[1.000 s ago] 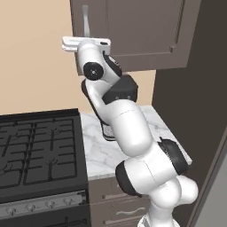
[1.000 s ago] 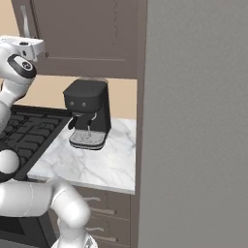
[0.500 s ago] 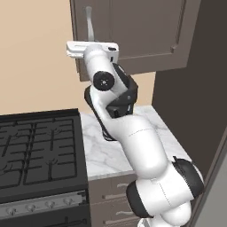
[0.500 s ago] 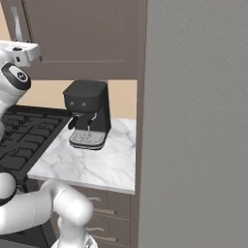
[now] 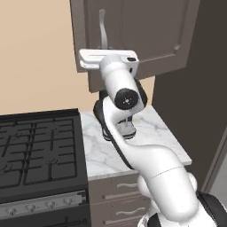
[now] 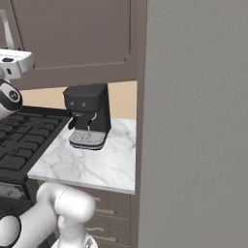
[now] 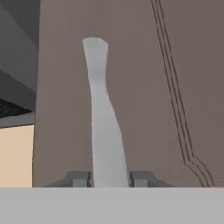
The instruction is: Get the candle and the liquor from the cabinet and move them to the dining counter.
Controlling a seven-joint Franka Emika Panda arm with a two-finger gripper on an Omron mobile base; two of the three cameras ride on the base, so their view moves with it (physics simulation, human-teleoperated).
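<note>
Pincer [image 7: 109, 179] is closed on the handle [image 7: 103, 118] of the cabinet [image 5: 146, 31], door partly open with candle and liquor presumably hidden inside, so pull in a smooth arc around the hinge, keeping the grip firm.

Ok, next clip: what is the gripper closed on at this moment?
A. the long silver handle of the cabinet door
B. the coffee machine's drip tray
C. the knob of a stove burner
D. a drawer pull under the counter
A: in the hand view the two finger tips of the gripper sit tight on either side of the silver handle of the cabinet, whose door looks partly open.
</note>
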